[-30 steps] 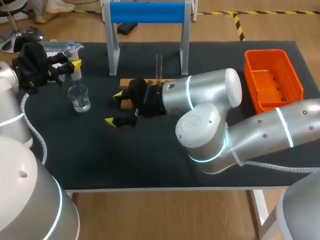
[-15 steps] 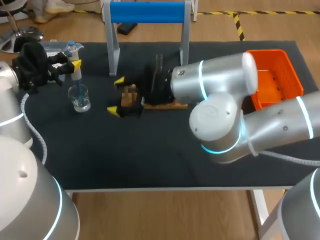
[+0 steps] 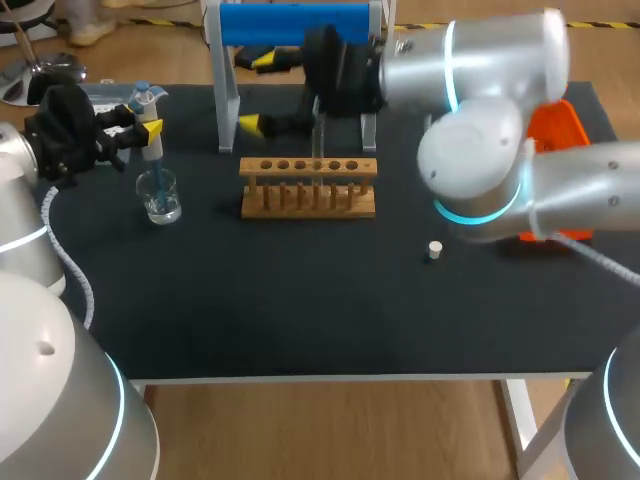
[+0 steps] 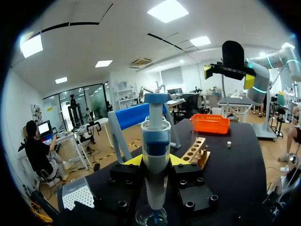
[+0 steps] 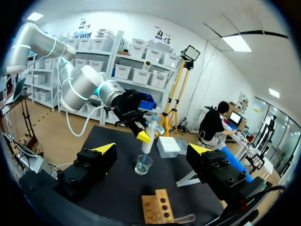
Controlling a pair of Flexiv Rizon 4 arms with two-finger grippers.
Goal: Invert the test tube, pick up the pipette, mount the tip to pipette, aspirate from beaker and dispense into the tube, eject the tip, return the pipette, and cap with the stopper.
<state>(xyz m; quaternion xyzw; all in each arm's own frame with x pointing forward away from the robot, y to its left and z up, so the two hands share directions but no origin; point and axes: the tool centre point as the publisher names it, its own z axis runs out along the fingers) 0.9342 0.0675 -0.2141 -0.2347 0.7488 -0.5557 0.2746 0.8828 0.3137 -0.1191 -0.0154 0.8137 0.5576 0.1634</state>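
Your left gripper (image 4: 155, 161) clamps the blue-and-white plastic pipette (image 4: 155, 141), probably light and rigid, mid-barrel; your right gripper (image 3: 258, 92) gapes.

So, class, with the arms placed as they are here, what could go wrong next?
1. The left gripper holds the pipette with its tip down in the beaker; a sideways pull could tip the beaker.
2. The right gripper hangs open close to the test tube standing in the rack; a careless pass might knock it.
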